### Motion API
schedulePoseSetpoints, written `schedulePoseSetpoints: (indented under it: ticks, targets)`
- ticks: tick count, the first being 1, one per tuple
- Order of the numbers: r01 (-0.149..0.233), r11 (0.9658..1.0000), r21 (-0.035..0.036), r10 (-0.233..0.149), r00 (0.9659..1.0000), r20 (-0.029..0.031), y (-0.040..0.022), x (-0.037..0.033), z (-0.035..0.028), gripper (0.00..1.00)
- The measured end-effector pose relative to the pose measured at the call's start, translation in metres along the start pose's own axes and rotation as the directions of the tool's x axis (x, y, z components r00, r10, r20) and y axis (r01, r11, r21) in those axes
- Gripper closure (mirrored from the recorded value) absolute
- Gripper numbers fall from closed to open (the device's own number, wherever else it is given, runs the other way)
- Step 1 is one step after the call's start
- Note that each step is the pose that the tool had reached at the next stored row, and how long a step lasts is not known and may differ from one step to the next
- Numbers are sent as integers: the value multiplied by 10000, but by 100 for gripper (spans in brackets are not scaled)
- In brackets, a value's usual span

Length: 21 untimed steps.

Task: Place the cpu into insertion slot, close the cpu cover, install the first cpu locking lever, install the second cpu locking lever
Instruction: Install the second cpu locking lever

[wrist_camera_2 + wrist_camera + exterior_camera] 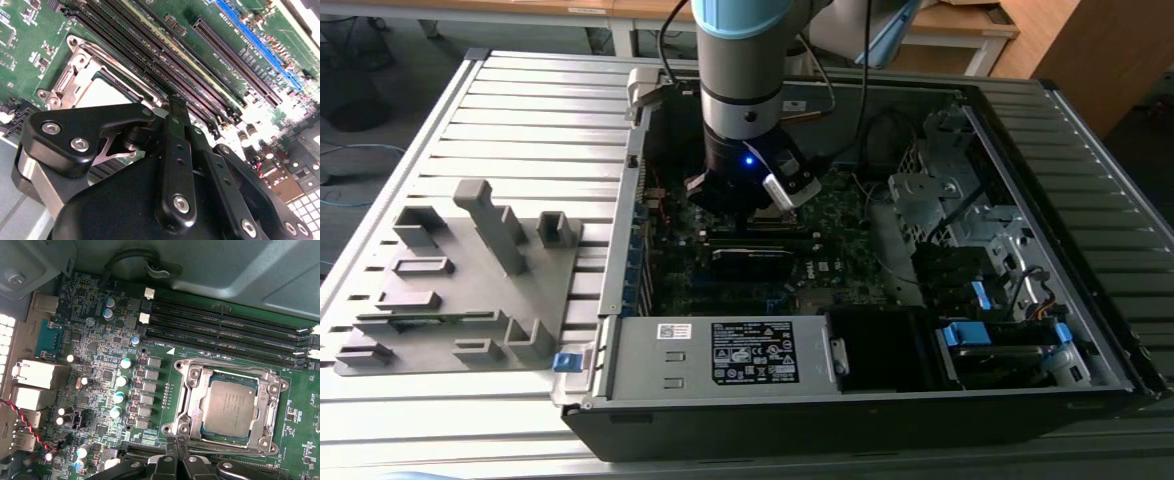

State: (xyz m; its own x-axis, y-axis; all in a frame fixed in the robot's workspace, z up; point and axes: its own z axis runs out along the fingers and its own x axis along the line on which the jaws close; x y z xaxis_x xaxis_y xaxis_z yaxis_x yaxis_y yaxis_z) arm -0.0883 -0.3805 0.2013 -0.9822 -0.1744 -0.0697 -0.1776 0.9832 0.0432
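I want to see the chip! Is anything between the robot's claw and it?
Nothing visible. The small silver-grey square cpu sits in its socket, framed by the thin silvery metal cpu cover, with the black gripper beside the socket's edge.

The cpu (227,407) is seated in the socket on the motherboard (100,355), framed by the cpu cover (187,390) in the first wrist view. The memory slots (225,325) are set just beside the socket. In the exterior view, the computer case (854,390) is placed on the table (520,110), with a fixture block (454,280) at the exterior view's left.
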Motion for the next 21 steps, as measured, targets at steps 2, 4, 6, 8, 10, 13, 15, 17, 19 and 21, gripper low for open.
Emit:
schedulePoseSetpoints:
  ticks: [2,4,6,8,10,13,15,17,19,21]
  targets:
    - [10,10000,0,-10,10000,0,0,0,0,89]
    - [20,10000,-2,-20,10000,-1,0,0,0,89]
    - [30,10000,-2,-30,10000,-1,0,0,0,89]
    - [39,10000,-3,-39,10000,-1,0,0,0,89]
    - [49,10000,-4,-49,10000,-2,0,0,0,89]
    - [64,10000,-4,-64,10000,-3,0,0,0,89]
    - [73,10000,-5,-73,10000,-3,0,1,0,89]
    - [83,10000,-6,-83,10000,-3,0,1,0,89]
    - [93,10000,-7,-93,10000,-3,0,1,0,89]
    - [103,9999,-7,-103,9999,-4,0,1,0,89]
